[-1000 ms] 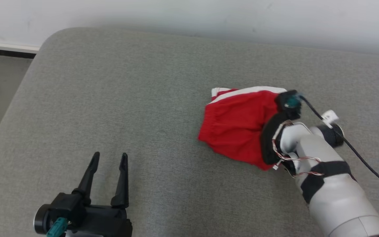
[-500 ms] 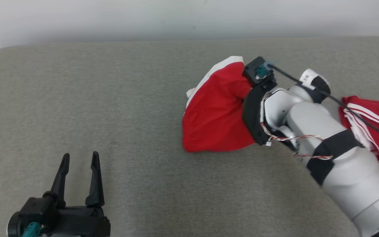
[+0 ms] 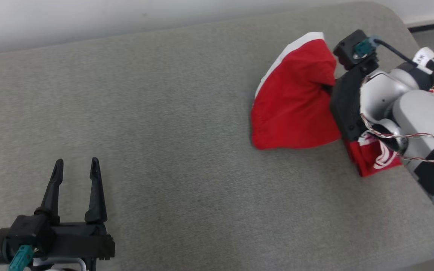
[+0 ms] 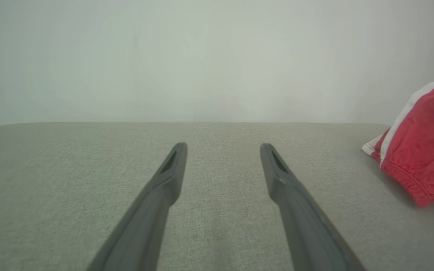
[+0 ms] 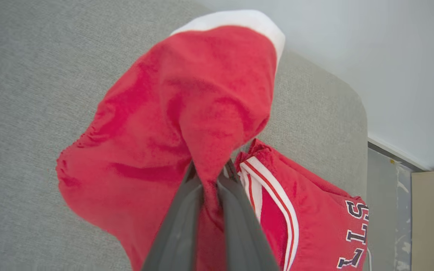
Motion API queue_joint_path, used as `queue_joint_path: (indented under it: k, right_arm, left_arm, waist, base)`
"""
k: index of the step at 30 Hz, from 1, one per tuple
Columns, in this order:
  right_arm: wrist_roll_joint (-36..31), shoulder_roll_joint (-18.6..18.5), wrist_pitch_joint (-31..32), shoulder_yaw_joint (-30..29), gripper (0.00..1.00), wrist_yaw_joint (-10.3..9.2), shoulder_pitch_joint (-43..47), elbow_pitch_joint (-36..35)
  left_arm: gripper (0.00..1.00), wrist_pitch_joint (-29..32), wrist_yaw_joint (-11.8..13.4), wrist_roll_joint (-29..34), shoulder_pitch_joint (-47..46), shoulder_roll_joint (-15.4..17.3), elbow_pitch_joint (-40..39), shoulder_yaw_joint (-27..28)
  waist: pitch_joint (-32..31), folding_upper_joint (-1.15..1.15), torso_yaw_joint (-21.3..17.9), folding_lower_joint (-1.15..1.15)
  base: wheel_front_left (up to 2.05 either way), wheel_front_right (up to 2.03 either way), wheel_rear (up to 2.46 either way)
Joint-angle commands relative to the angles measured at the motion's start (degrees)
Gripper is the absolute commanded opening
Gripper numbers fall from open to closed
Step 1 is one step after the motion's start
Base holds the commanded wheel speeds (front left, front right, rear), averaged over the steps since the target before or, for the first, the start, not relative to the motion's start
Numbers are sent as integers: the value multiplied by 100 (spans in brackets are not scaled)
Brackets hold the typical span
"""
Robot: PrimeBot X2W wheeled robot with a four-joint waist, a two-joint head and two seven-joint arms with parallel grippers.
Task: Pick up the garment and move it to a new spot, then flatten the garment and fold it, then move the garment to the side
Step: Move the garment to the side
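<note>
Right gripper (image 5: 210, 177) pinching the red garment (image 3: 292, 105).
Its 2 fingers clamp a raised fold at the grey cushion's (image 3: 164, 113) far right; my left gripper (image 3: 76, 162) hangs spread wide, empty, well apart at the near left.

Soft even light; faint shadows, edges perhaps slightly blurred.

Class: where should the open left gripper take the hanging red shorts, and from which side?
Probably the gathered elastic edge of the shorts, from the robot's left: it faces the left gripper, low by the cushion, away from the right gripper's pinch.
</note>
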Motion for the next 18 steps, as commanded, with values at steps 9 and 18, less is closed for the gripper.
queue_joint_path:
  k: [9, 18]
  right_arm:
    - [84, -563, -151, -332, 0, 0, 168, 46]
    - [-541, -931, -626, -628, 0, -1, 256, 783]
  left_arm:
    - [100, -1, -74, 243, -192, 6, -46, -33]
    - [100, -2, -187, 330, -359, 88, -81, -68]
  waist:
    - [519, -1, -662, -1]
    - [758, -1, -605, -1]
  base:
    - [0, 0, 0]
    - [0, 0, 0]
